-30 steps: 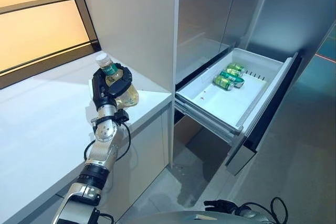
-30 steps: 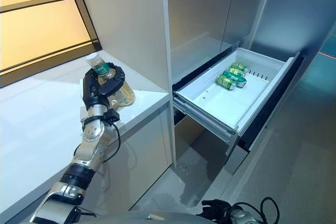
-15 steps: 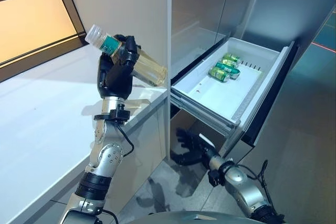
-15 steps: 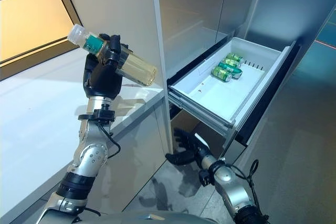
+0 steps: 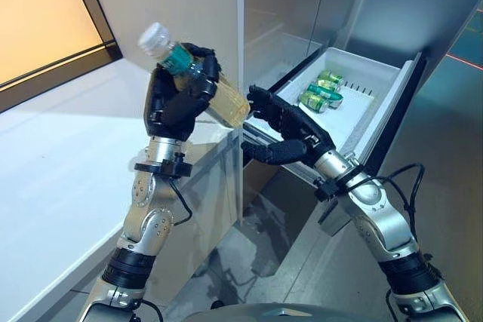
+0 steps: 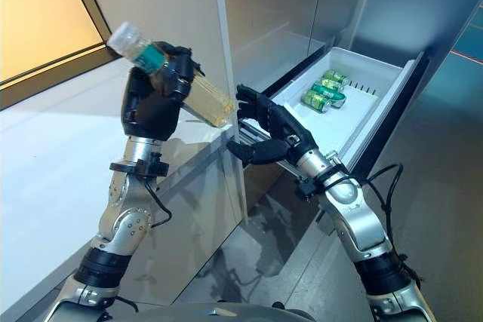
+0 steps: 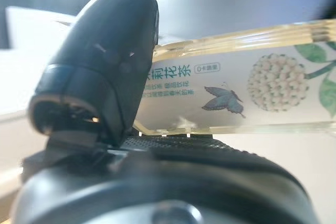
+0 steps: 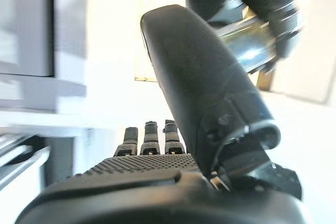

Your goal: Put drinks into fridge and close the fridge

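My left hand is shut on a clear bottle of pale yellow tea with a white cap and green neck band, held tilted in the air above the counter's corner; its label fills the left wrist view. My right hand is open, fingers spread, just right of the bottle's base and not touching it. The white fridge drawer stands pulled out at the right, with green cans lying at its far end.
A white counter runs along the left under a window. A tall white cabinet panel stands behind the bottle. Grey fridge doors rise behind the drawer. Grey floor lies below.
My right hand has risen from low near the floor to beside the bottle's base. My left hand has carried the bottle slightly right, toward the drawer.
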Motion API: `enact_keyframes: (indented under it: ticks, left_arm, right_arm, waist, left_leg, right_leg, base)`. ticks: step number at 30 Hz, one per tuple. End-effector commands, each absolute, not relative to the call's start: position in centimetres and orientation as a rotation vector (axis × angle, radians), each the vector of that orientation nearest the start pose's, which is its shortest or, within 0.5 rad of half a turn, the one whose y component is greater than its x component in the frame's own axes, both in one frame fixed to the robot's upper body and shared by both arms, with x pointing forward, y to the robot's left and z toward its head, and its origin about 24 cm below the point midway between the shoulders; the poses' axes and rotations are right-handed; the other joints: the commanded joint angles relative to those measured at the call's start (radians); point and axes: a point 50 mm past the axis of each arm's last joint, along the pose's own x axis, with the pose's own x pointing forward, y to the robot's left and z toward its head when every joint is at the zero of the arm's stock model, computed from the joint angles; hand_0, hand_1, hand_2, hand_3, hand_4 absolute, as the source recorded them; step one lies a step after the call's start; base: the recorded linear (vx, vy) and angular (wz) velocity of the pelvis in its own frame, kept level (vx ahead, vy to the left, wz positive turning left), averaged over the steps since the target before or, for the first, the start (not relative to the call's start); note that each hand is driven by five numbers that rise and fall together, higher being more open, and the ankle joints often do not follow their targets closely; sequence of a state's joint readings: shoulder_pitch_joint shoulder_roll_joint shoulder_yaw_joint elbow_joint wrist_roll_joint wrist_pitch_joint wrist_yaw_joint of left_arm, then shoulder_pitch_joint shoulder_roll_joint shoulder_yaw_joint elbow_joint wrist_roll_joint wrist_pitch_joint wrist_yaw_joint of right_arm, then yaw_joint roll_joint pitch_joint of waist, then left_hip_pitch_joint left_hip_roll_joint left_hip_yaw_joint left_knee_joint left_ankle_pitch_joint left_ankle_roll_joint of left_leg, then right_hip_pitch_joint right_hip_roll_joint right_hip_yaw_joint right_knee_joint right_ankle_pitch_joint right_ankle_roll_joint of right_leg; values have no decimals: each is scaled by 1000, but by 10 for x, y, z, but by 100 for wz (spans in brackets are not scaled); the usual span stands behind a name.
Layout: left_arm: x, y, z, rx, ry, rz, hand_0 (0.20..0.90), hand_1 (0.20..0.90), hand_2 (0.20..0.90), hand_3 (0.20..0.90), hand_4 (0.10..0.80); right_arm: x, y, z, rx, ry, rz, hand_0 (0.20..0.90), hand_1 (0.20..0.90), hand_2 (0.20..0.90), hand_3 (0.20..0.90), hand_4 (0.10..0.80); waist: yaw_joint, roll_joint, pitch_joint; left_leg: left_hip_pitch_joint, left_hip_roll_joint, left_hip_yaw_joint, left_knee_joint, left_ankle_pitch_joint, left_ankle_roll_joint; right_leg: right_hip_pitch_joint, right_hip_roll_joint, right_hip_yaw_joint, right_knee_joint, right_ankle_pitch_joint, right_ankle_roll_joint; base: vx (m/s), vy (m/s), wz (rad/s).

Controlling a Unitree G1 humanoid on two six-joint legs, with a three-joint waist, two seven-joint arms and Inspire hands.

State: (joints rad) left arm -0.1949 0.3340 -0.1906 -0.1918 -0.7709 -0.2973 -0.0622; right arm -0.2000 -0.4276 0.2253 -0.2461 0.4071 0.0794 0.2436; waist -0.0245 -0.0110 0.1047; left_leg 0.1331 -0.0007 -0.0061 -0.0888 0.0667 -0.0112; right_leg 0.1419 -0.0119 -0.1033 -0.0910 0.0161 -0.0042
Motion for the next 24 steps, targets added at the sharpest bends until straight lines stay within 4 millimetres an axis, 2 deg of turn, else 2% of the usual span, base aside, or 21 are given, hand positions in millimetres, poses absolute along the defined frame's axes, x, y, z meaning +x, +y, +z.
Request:
enact_keyframes:
  ticks: [1, 6, 13, 24]
  left_arm:
    - [248, 125, 228, -326, -912, -597, 300, 300, 300, 200, 100]
    - [247, 113, 228, -274, -909, -635, 300, 300, 300, 200, 100]
    - [247, 106, 230, -205, -934, -636, 300, 300, 300, 200, 100]
    - [253, 105, 218, -77, -883, -624, 300, 300, 300, 200, 100]
  right_arm:
    - [258, -108, 177, 2, -452, 723, 900, 900, 900, 900, 800]
    - [257, -98, 181, 15, -465, 768, 900, 900, 900, 900, 800]
    - [255, -84, 176, 107, -358, 908, 900, 900, 900, 900, 800]
    - [253, -84, 180, 122, -357, 943, 900, 900, 900, 900, 800]
  waist:
    - [0, -12, -86]
    - [0, -14, -85]
    - [-2, -19, -86]
    - [-6, -22, -86]
  left_leg:
    - [3, -33, 13, 2, -66, 35]
    - [4, -33, 18, 2, -66, 35]
    - [9, -32, 24, 2, -72, 32]
    - [7, -28, 35, 2, -70, 31]
  right_leg:
    - [-10, -16, 23, 43, 1, 51]
    - [-9, -16, 24, 43, 2, 51]
    - [-2, -15, 26, 37, -2, 53]
    - [-4, -13, 30, 35, 1, 53]
  base:
    - [0, 0, 0]
    - [0, 0, 0]
    - [3, -1, 0]
    - [0, 0, 0]
